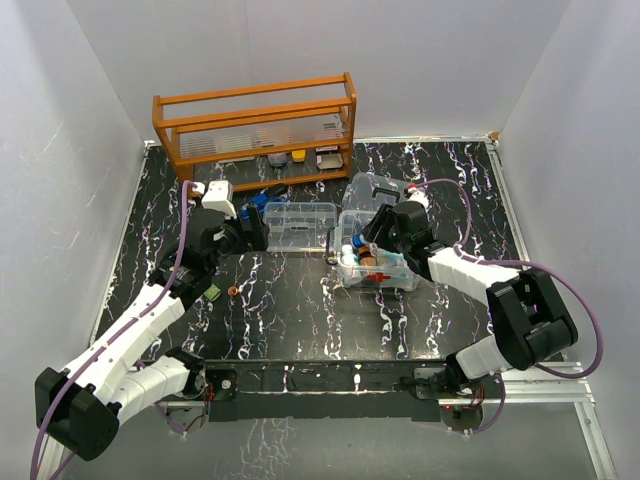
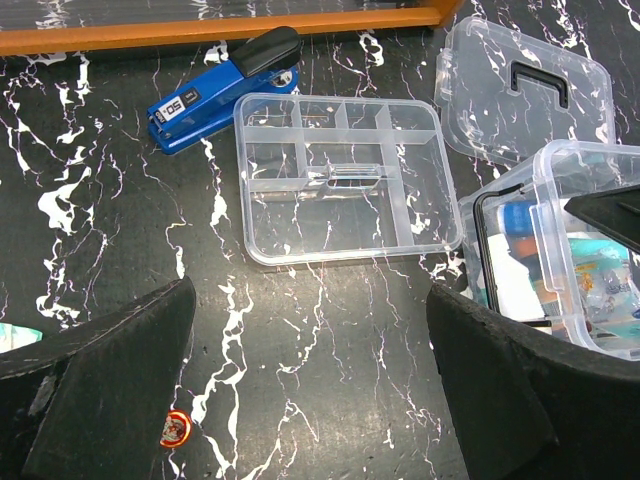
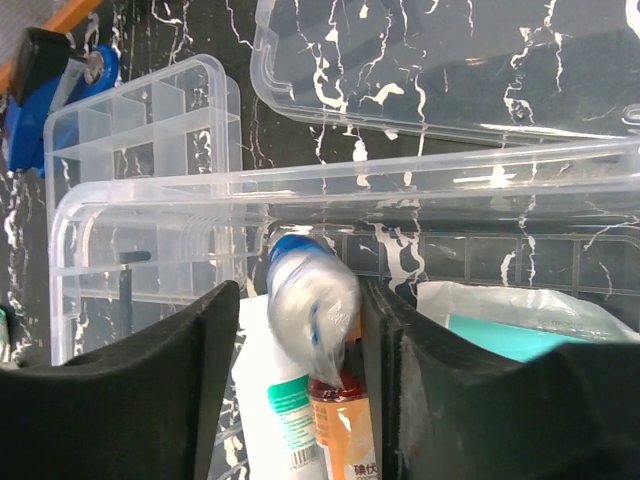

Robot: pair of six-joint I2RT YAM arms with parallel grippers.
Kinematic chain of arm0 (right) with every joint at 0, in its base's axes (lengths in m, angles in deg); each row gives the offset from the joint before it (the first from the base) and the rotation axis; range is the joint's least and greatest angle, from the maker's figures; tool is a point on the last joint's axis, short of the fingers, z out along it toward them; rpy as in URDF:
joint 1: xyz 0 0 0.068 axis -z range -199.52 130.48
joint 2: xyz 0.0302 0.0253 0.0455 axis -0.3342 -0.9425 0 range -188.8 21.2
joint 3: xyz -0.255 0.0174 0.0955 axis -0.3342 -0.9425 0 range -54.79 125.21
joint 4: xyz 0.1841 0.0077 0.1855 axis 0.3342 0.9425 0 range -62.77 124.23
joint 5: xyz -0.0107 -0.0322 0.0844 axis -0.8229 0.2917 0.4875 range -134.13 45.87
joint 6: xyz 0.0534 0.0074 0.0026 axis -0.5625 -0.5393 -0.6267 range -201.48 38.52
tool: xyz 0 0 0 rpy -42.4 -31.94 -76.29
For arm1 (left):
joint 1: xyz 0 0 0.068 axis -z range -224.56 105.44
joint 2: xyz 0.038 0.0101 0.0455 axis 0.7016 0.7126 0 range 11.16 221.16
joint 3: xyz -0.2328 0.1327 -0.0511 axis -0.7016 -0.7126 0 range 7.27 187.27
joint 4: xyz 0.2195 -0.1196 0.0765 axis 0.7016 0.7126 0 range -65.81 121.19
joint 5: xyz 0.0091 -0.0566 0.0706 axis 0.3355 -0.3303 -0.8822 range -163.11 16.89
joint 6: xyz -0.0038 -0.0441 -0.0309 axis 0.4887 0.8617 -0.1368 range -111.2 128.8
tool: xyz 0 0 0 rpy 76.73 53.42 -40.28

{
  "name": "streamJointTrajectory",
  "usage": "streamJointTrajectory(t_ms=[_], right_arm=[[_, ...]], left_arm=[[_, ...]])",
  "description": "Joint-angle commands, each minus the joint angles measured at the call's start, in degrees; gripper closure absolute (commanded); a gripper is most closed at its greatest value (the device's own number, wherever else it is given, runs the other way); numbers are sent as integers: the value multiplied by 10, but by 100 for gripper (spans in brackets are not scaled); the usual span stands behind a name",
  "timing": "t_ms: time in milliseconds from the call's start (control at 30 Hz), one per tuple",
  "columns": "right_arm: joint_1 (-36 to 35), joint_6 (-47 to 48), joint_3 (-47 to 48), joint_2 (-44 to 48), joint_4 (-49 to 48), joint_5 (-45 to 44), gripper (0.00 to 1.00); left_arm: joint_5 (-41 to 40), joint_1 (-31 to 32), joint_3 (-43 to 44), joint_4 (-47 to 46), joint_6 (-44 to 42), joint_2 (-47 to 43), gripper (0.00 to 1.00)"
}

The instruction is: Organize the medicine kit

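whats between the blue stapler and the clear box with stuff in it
The clear divided tray lies flat between the stapler and the box. The left wrist view shows it best; the top view agrees.

**Twin white-and-black arms, purple cables all over**

The left arm [image 1: 130, 338] and right arm [image 1: 455, 268] look like the same build: chunky white plastic shells on the long links and rounded matte black housings at the joints. A thin purple cable [image 1: 184, 215] runs along the left one, and a second purple cable [image 1: 592, 330] runs round the right. There's a small white block [image 1: 216, 193] up at the left wrist. The left gripper [image 2: 310, 295] and right gripper [image 3: 300, 300] both have broad, matte black, wedge-shaped fingers [image 2: 110, 390], a bit scuffed. Both bases are bolted to a black metal rail [image 1: 320, 372], with bits of reddish wire by the mounts.
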Motion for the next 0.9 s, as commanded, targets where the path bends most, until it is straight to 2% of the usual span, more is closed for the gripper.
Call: streamJointTrajectory(t_ms=[0, 167, 233, 333, 567, 867], right_arm=[[-3, 8, 37, 7, -2, -23, 46], [-3, 36, 39, 53, 49, -74, 32], [-3, 48, 39, 67, 69, -97, 31], [-3, 58, 42, 77, 99, -121, 34], [-3, 70, 56, 38, 110, -113, 50], [-3, 80, 79, -42, 74, -79, 45]], left_arm=[[4, -1, 0, -3, 1, -5, 1], [3, -1, -1, -3, 1, -5, 1], [4, -1, -1, -4, 1, -5, 1], [5, -1, 0, -5, 1, -3, 1], [6, -1, 0, -6, 2, 1, 1], [9, -1, 2, -3, 3, 7, 1]])
